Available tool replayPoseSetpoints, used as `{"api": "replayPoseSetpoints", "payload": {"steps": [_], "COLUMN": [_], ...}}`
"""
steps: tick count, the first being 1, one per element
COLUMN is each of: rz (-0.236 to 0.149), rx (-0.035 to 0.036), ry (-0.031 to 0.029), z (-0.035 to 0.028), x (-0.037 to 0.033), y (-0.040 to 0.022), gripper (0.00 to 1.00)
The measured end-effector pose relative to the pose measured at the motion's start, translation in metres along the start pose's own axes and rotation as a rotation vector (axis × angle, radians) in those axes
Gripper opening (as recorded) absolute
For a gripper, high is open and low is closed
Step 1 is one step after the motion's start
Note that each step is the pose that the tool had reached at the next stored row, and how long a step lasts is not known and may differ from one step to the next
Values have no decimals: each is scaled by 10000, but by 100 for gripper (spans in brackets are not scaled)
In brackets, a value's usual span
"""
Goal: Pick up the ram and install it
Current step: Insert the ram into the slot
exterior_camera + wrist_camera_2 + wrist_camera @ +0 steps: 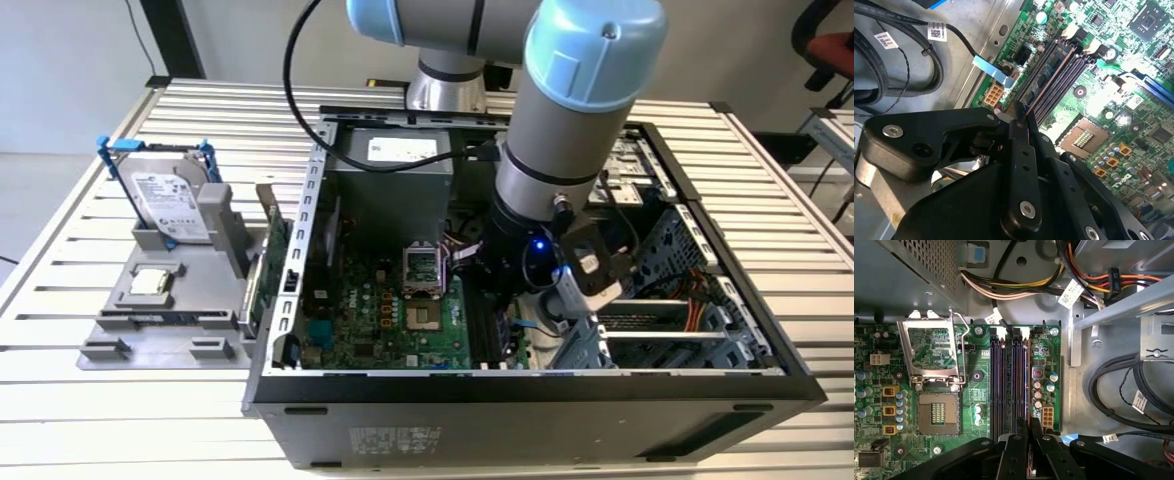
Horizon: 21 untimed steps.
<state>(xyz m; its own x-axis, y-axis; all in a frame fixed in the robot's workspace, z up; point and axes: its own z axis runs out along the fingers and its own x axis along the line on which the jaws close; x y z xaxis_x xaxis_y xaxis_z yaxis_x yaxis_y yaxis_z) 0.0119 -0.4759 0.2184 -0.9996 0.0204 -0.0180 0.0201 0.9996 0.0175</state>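
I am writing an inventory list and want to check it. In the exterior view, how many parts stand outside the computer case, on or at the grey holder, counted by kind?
Hard drive in blue frame: 1
Green expansion card: 1
Small silver square part: 1
Dark memory stick: 1
Total: 4

Slatted metal table (80, 420) – white wall (67, 60)

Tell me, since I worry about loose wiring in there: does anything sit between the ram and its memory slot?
Nothing visible does. The fingers hold the ram edge-on directly along the memory slots, with no wire crossing them. The black cables lie off the board, over the case's metal.
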Motion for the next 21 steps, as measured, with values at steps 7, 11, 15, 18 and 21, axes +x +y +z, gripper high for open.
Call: {"api": "replayPoseSetpoints", "payload": {"steps": [7,11,15,18,21], "rz": [168,311,434,460,463], "rx": [3,4,9,-1,-21], "ry": [-3,-5,-9,-12,-12], "z": [20,20,22,29,30], "x": [0,0,1,0,-3], "y": [0,0,0,-1,-1], "gripper": [0,0,0,0,0]}}
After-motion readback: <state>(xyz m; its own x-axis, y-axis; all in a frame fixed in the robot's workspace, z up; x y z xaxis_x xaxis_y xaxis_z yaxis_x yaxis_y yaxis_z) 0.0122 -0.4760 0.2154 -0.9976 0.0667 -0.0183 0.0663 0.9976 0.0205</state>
